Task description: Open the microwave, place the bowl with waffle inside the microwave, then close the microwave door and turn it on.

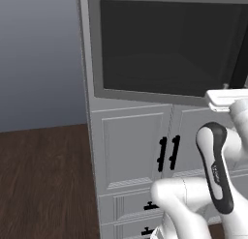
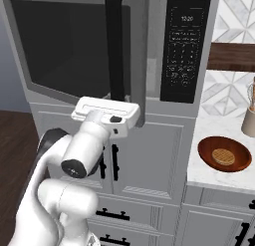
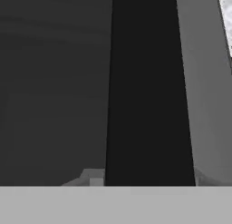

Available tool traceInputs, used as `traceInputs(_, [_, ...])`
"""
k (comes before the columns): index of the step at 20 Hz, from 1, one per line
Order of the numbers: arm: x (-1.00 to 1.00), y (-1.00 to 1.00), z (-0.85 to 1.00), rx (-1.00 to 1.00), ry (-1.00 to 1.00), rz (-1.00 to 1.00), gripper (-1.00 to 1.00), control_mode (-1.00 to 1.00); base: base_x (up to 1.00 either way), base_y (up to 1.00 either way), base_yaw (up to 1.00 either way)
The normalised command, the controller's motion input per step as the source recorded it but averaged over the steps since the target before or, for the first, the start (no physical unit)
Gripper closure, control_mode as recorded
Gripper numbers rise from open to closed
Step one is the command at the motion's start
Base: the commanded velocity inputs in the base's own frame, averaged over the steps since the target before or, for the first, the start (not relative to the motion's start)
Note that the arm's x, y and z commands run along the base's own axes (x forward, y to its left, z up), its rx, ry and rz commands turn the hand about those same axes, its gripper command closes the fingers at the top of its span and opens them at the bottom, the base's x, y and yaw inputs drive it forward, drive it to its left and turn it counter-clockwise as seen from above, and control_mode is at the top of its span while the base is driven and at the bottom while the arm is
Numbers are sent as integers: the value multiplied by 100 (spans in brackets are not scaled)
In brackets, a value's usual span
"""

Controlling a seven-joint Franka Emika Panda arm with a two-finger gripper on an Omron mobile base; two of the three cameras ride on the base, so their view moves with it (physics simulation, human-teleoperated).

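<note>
We see dark wood floor (image 1: 43, 180), grey panelled cabinets (image 2: 154, 160), white marble desk (image 2: 219, 183) at right. Large grey box microwave (image 2: 149, 21) set above cabinets; its dark glass door (image 2: 64, 41) with long black bar handle (image 2: 117, 46). Small reddish-brown bowl with tan waffle (image 2: 224, 154) near desk's front edge. White end effector (image 2: 107, 112) at handle's lower end; we cannot tell its grip.

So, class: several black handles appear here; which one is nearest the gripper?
The microwave door's long vertical bar handle, directly above the gripper; the cabinet handles are short and lower.
</note>
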Motion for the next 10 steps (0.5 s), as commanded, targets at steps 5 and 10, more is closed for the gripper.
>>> traceInputs(5, [-100,58,29,-13,4,5,100,-100,0,0,0])
traceInputs(10, [-100,67,12,-10,5,1,100,-100,0,0,0])
